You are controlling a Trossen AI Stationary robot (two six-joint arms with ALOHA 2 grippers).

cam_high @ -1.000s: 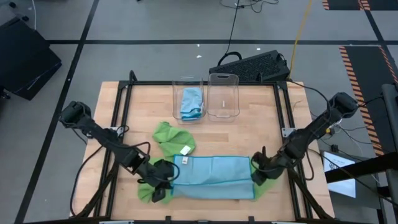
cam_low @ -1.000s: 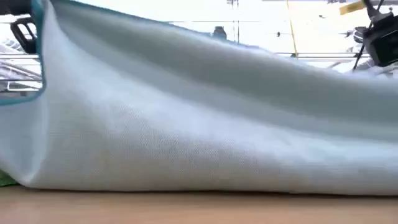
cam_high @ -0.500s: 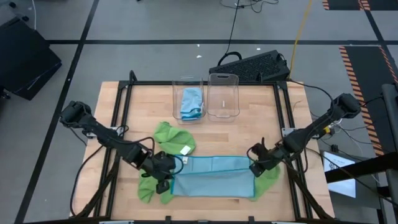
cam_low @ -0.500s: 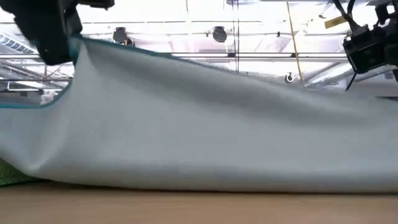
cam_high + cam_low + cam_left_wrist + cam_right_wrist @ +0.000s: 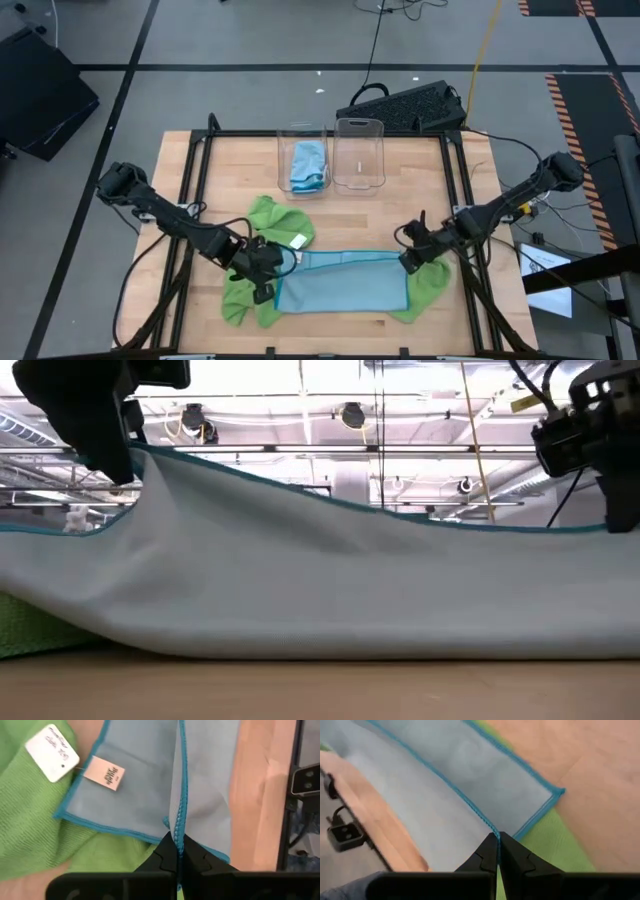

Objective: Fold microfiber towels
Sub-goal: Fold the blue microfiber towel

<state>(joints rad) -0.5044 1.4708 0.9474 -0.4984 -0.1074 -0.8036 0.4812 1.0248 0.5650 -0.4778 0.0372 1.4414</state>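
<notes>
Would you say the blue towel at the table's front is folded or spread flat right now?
Partly folded: the blue towel has one edge lifted and doubled over.

**Microfiber towels: condition and position**

Light blue towel (image 5: 343, 284): doubled lengthwise into a long band near the table's front edge; teal-stitched border, tan tag at one corner; its upper edge is lifted at both ends and sags between them. Lime green towels (image 5: 280, 222): crumpled, lying partly beneath and beside the blue band at both its ends; one carries a white tag. A further blue towel (image 5: 306, 165): bunched inside the left clear bin.
</notes>
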